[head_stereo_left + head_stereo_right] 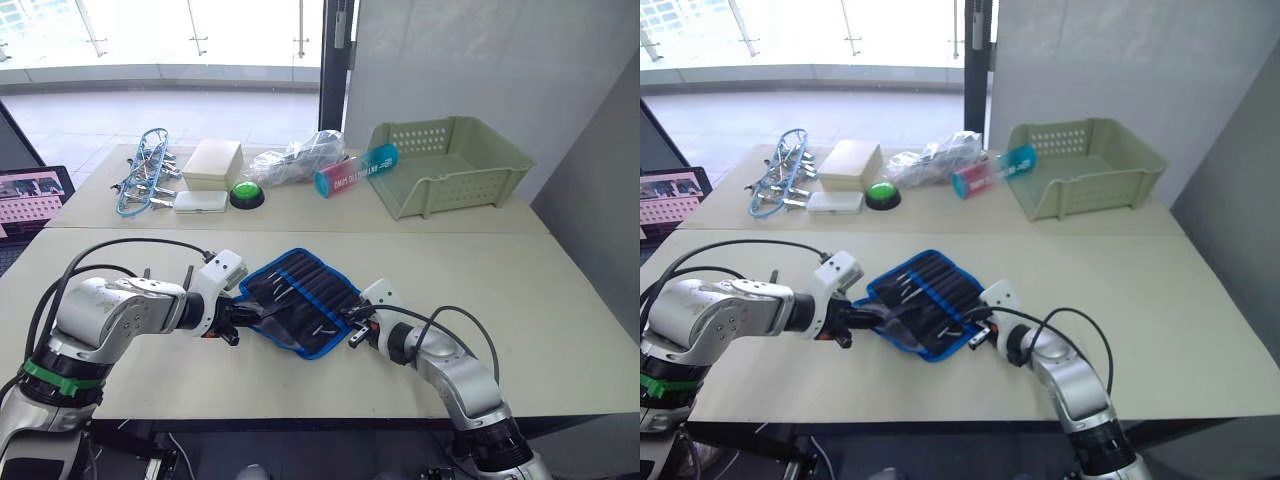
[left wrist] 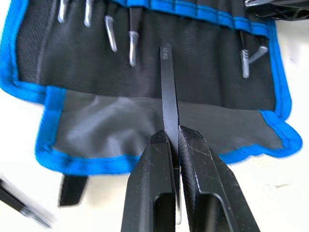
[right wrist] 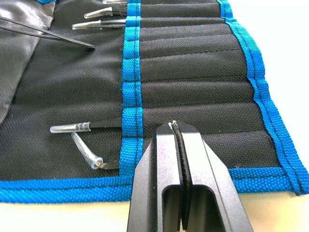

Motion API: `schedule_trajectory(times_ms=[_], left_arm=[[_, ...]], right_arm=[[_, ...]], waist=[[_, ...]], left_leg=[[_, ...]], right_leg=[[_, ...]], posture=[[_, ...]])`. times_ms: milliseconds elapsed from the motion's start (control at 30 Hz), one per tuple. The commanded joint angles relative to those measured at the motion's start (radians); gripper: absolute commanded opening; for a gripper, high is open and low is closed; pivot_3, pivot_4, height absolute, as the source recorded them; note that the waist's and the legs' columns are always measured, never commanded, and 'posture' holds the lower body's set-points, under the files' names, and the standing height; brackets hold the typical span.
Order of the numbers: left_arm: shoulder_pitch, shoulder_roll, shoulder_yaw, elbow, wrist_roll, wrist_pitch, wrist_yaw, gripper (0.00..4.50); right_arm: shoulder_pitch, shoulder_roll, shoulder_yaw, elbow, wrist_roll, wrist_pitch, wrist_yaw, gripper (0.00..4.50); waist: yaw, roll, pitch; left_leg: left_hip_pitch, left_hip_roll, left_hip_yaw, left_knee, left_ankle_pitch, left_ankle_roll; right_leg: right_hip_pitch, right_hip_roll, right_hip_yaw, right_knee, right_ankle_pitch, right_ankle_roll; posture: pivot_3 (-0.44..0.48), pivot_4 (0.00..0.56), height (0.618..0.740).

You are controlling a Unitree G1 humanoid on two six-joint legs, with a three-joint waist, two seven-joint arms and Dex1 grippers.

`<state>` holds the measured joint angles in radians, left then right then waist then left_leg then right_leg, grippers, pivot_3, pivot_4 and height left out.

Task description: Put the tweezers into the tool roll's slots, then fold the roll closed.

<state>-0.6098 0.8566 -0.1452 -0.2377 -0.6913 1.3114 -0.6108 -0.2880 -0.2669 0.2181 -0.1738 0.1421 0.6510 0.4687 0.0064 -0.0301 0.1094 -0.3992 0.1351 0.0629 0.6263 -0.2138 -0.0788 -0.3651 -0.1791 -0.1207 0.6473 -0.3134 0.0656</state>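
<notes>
Centre of frame: my left gripper (image 2: 173, 140) pinches a tweezer (image 2: 169, 92) aimed at the slots (image 3: 193, 72) of the open tool roll (image 1: 300, 298), while my closed, empty right gripper (image 3: 177, 129) pins its edge, presumably steadying it.

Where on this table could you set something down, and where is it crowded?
Free: the tabletop on the robot's right of the tool roll, in front of the green basket. Crowded: the far edge, with clips, box, green button and bag.
</notes>
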Motion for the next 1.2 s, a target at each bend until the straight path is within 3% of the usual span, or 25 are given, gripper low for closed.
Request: schedule_trajectory(times_ms=[33, 467, 867, 1200], left_arm=[[-0.052, -0.003, -0.045, -0.017, 0.051, -0.031, -0.019, 0.05], [-0.114, -0.080, -0.175, 0.080, 0.206, -0.118, -0.049, 0.05], [-0.182, -0.305, -0.201, 0.355, 0.350, -0.332, -0.062, 0.05], [-0.175, -0.385, -0.206, 0.530, 0.468, -0.506, -0.103, 0.05]], right_arm=[[0.046, -0.004, 0.007, 0.054, -0.020, 0.035, -0.025, 0.00], [0.065, 0.007, 0.005, 0.032, -0.016, 0.041, -0.045, 0.00], [0.060, 0.010, 0.035, 0.026, -0.027, 0.064, -0.050, 0.00], [0.061, 0.009, 0.050, 0.029, -0.030, 0.094, -0.061, 0.00]], waist=[[0.000, 0.000, 0.000], [0.005, 0.000, 0.000], [0.005, 0.000, 0.000], [0.007, 0.000, 0.000]], left_leg=[[0.000, 0.000, 0.000, 0.000, 0.000, 0.000], [0.000, 0.000, 0.000, 0.000, 0.000, 0.000], [-0.001, 0.000, 0.000, 0.001, 0.000, 0.000], [0.002, 0.000, 0.000, 0.002, 0.000, 0.000]], right_leg=[[0.000, 0.000, 0.000, 0.000, 0.000, 0.000], [0.000, 0.000, 0.000, 0.000, 0.000, 0.000], [0.000, 0.000, 0.000, 0.000, 0.000, 0.000], [0.003, 0.000, 0.000, 0.000, 0.000, 0.000]], posture=[[0.000, 0.150, 0.722], [0.000, 0.150, 0.722], [0.000, 0.150, 0.722], [0.000, 0.150, 0.722]])
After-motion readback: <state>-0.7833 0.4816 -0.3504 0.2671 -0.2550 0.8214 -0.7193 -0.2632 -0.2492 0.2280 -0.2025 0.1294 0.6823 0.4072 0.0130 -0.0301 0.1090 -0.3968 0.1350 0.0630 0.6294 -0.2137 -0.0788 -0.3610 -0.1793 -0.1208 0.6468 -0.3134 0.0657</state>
